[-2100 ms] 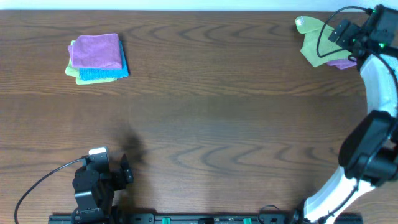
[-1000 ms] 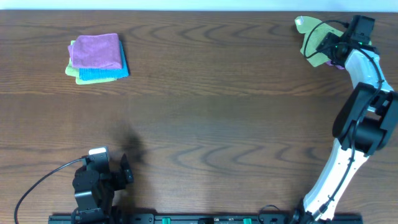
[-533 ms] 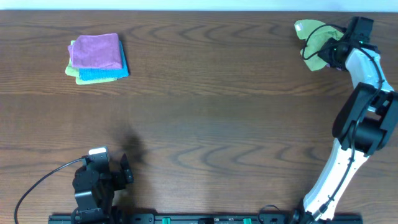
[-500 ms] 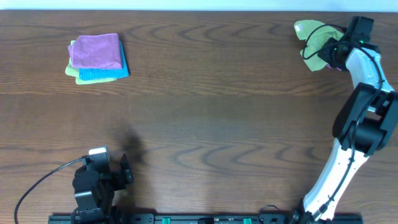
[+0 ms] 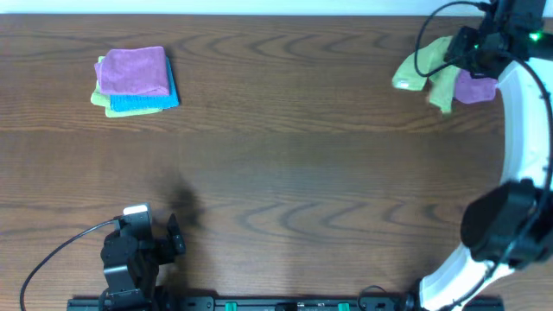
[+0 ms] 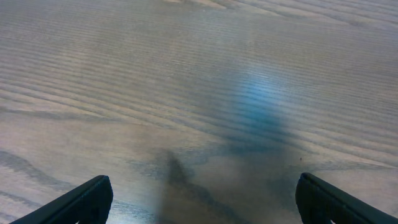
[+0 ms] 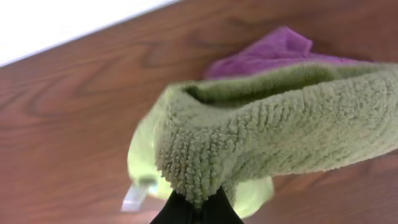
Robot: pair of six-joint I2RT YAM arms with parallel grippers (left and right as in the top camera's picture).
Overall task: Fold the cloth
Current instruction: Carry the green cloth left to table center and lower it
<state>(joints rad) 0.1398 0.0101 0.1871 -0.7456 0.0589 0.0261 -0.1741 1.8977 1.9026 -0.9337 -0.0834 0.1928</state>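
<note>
The lime-green cloth (image 5: 426, 71) hangs bunched at the table's far right, and my right gripper (image 5: 467, 59) is shut on its edge. In the right wrist view the cloth (image 7: 280, 124) drapes across the frame, a fold of it pinched between the black fingertips of the right gripper (image 7: 196, 210). A label tag (image 7: 135, 196) dangles from it. Low on the left side of the table, my left gripper (image 5: 176, 233) stays open. In the left wrist view the left gripper (image 6: 202, 202) has only bare wood between its fingertips (image 6: 84, 199).
A purple cloth (image 5: 474, 87) lies on the table just under and right of the held cloth, also seen as the purple cloth (image 7: 273, 53) in the right wrist view. A folded stack of purple, blue and green cloths (image 5: 134, 79) sits far left. The table's far edge (image 7: 74, 37) is close.
My right gripper has shut on the lime-green cloth and carried it up and leftward off the purple cloth, which now shows. The left arm has not moved.
</note>
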